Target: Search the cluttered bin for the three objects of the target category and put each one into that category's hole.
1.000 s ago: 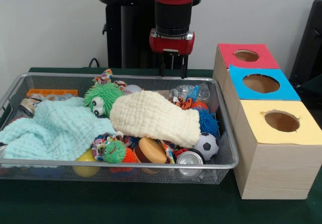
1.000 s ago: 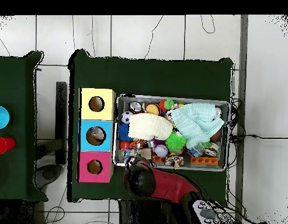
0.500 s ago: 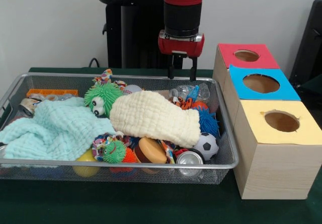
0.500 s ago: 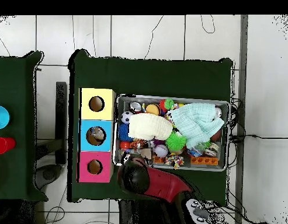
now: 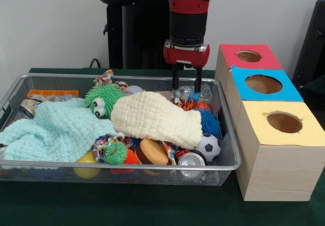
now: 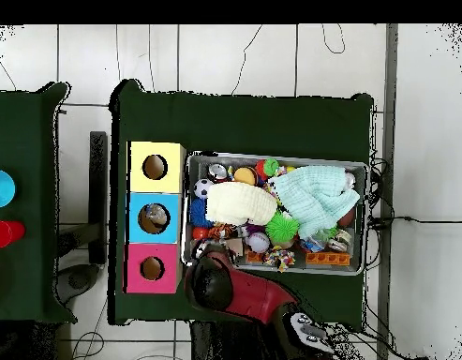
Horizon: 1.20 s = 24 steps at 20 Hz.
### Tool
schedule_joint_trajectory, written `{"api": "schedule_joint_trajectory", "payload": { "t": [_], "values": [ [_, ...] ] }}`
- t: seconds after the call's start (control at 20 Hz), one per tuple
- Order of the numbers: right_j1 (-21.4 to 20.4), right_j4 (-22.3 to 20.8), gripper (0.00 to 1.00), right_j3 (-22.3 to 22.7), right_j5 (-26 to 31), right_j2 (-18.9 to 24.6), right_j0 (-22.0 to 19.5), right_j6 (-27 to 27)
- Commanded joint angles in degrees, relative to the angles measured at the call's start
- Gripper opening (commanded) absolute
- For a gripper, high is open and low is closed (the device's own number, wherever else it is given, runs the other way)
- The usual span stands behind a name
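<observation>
The wire mesh bin is full of toys and cloths; it also shows in the overhead view. One see-through plastic bottle with bluish bits lies at the bin's far right corner. My gripper is open, with a finger on each side of the bottle. I cannot tell whether the fingers touch it. In the overhead view the arm hides the gripper and the bottle. Another clear plastic bottle shows inside the blue-panelled hole. The blue-panelled hole is the middle of three boxes to the right of the bin.
The red-panelled hole and the yellow-panelled hole flank the blue one. A cream cloth, a mint cloth, a green spiky toy, a small soccer ball and a silver can crowd the bin.
My gripper has moved right and down in the front view, from above the bin's far rim to around the bottle. Nothing in the bin has moved.
</observation>
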Motion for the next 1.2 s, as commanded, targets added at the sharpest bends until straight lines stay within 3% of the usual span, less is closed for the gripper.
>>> {"api": "schedule_joint_trajectory", "payload": {
  "t": [0.05,0.4,0.8,1.2],
  "values": [
    [7.26,0.95,1.0,0.45,-5.48,0.91,0.51,13.69],
    [10.68,0.61,1.0,1.04,-8.52,0.68,-0.23,14.18],
    [10.89,2.7,1.0,1.41,-5.72,-0.74,0.99,13.02],
    [12.26,0.55,1.0,1.18,-9.31,0.7,0.04,13.28]
  ]
}}
